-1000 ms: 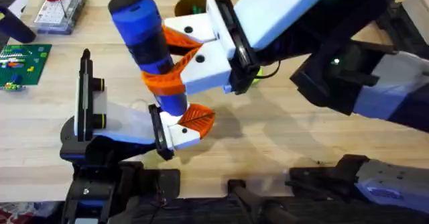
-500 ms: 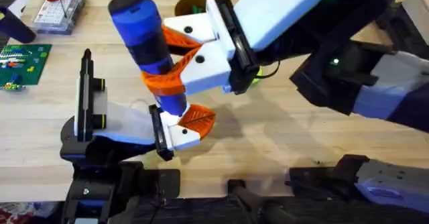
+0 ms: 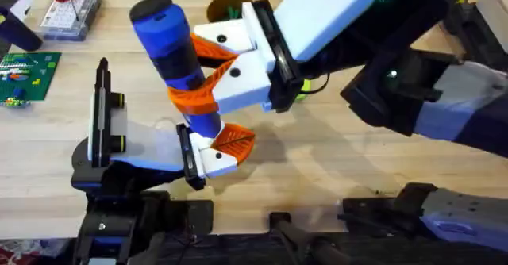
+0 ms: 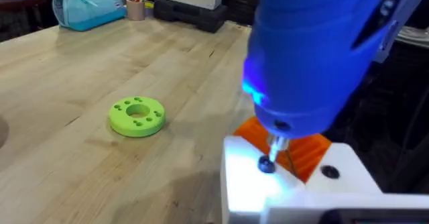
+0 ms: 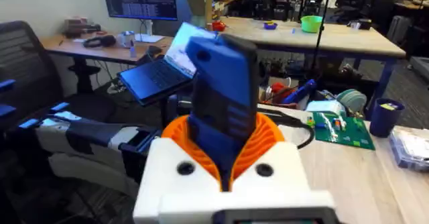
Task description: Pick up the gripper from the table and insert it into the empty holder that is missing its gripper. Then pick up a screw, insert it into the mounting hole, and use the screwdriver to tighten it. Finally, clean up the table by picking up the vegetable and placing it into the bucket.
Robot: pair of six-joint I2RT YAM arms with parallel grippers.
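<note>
Screwdriver (image 3: 176,63), clamped in right gripper (image 3: 208,73), barely shifted in 1 s, bit seated on screw (image 4: 267,164); tightening underway; left gripper unclear.

Bare table (image 4: 100,56) around green disc (image 4: 137,116)

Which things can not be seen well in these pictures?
- Bucket, overhead: lower right edge hidden behind the right tool.
- Screw under the screwdriver bit, left wrist: too small and dark to tell how deep it sits.
- Vegetable: whether it lies in the bucket cannot be told.
- Left tool, overhead: the screwdriver covers part of it.
</note>
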